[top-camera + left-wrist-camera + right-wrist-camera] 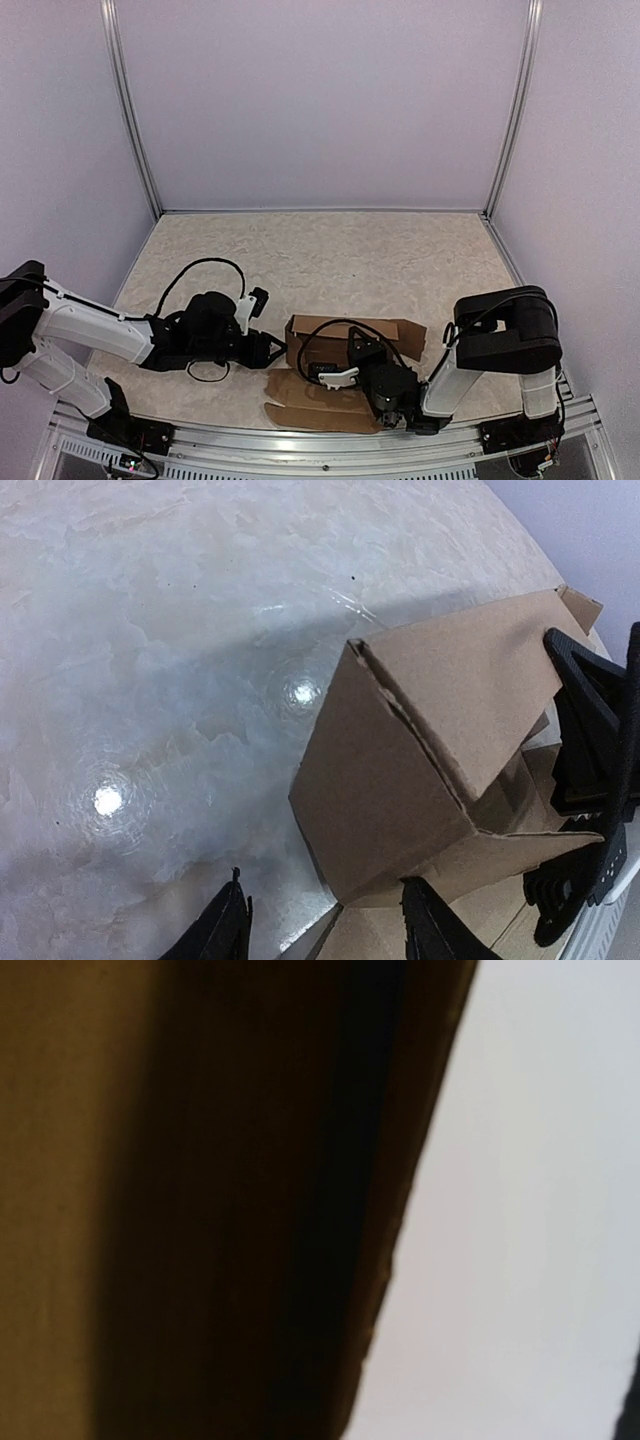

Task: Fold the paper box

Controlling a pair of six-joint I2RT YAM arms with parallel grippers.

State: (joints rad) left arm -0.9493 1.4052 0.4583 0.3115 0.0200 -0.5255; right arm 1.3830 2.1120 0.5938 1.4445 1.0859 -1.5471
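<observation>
The paper box (372, 336) sits low in the middle of the top view, near the bottom edge of the table (330, 250). It is half raised: brown walls stand up as an open carton, while flat flaps (305, 402) lie spread on the table just below it in the frame.

In the left wrist view the paper box (400, 770) fills the centre and right. One creased corner points toward the upper middle, and a loose side panel leans outward.

The left claw (274, 350) lies just left of the carton in the top view. In its own camera its two dark fingertips (228, 932) stand well apart at the bottom edge. The carton's lower corner reaches down between them, and I see no contact. This claw is open and holds nothing.

The right claw (338, 374) reaches over the open carton to its upper flap in the top view. From the left wrist it shows as black parts (585, 780) at the right edge, hard against the cardboard. The right wrist view is a close blur of brown cardboard (150, 1200) on the left and pale background on the right. Whether this claw grips the wall or is shut and empty, I cannot tell.
</observation>
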